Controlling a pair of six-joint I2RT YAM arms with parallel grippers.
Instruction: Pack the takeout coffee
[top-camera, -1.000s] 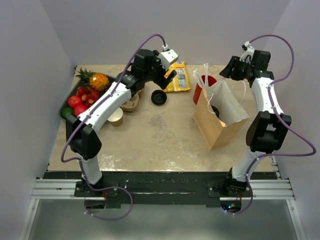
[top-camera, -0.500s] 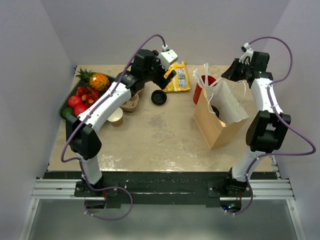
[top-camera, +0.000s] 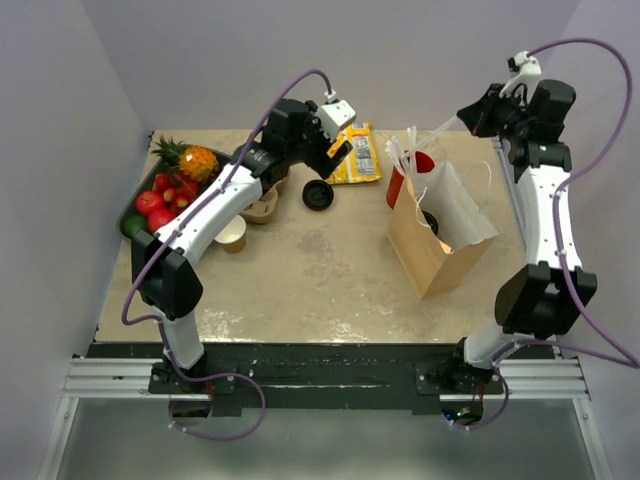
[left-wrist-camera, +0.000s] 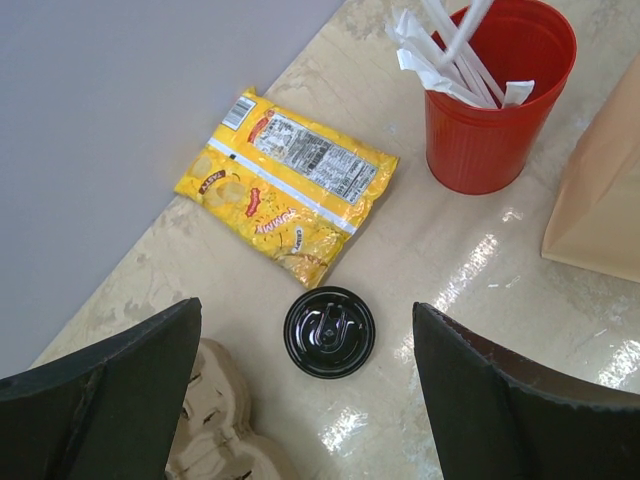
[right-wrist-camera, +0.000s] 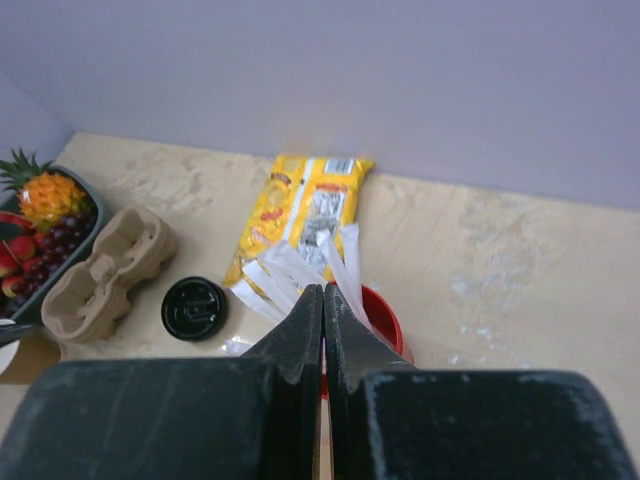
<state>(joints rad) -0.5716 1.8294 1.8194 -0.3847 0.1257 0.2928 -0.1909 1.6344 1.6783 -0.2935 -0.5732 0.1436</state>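
Observation:
The brown paper bag (top-camera: 436, 250) stands open at the right of the table. A round black lid (top-camera: 430, 221) shows down inside it; I take it for the takeout coffee, its cup hidden by the bag. My right gripper (top-camera: 466, 118) (right-wrist-camera: 323, 290) is raised behind the bag, shut on a white wrapped straw (top-camera: 436, 130) that slants down toward the red cup (top-camera: 403, 180) (right-wrist-camera: 384, 312). My left gripper (top-camera: 332, 146) (left-wrist-camera: 305, 308) is open and empty, hovering above a loose flat black lid (top-camera: 318, 195) (left-wrist-camera: 329, 331).
A yellow snack packet (top-camera: 357, 155) (left-wrist-camera: 285, 187) lies at the back. A cardboard cup carrier (top-camera: 262, 206) (right-wrist-camera: 100, 272), a lidless paper cup (top-camera: 232, 235) and a fruit tray (top-camera: 131, 213) are at the left. The red cup (left-wrist-camera: 492, 100) holds several straws.
My right gripper has risen and moved right and back, drawing a white straw up out of the red cup. The left arm has not moved.

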